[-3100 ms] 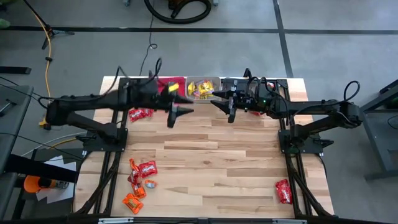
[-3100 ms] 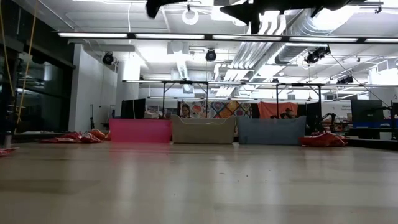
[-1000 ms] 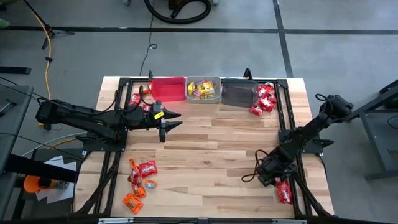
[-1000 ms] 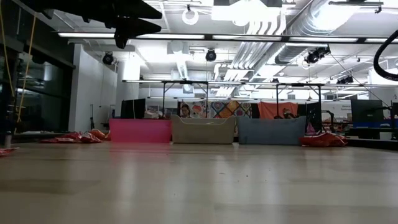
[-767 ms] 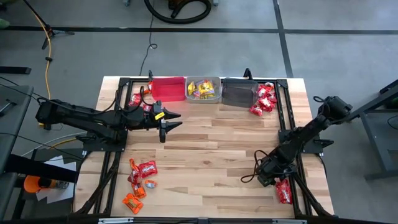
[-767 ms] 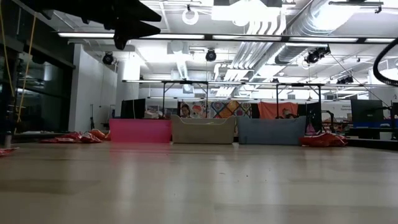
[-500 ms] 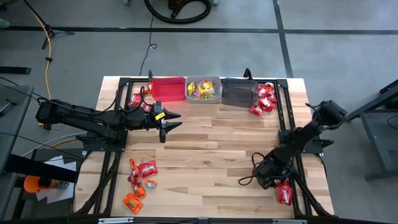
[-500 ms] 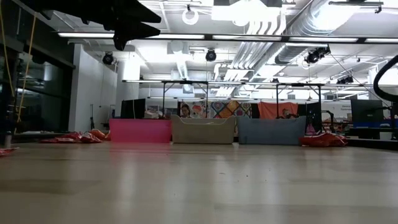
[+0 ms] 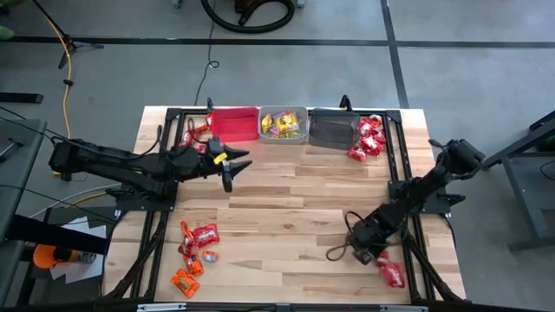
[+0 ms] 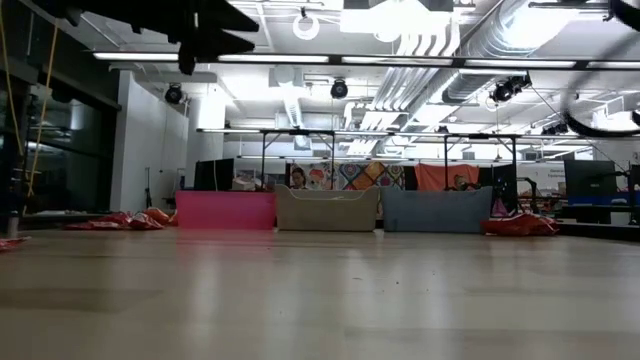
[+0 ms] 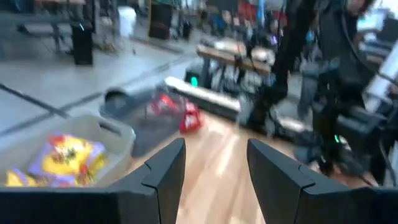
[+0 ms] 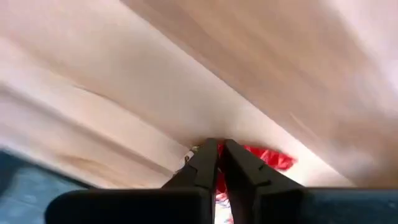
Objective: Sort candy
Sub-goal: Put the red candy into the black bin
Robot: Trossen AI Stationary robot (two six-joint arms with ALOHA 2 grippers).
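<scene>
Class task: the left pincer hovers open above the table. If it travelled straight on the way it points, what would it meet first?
Probably the right-hand frame, across the table from the left pincer; the bins lie off to the left, though depth is unclear.

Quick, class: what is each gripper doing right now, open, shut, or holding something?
Left gripper: open, empty, raised above the table.
Right gripper: shut, down at the red candy; whether it grips it cannot be told.

No legible text, label, brand, number or sign showing in any view. Candy [image 9: 199, 237] wrappers carrying print too small to read. Posters on far wall in low view showing colours only, no readable lettering.
</scene>
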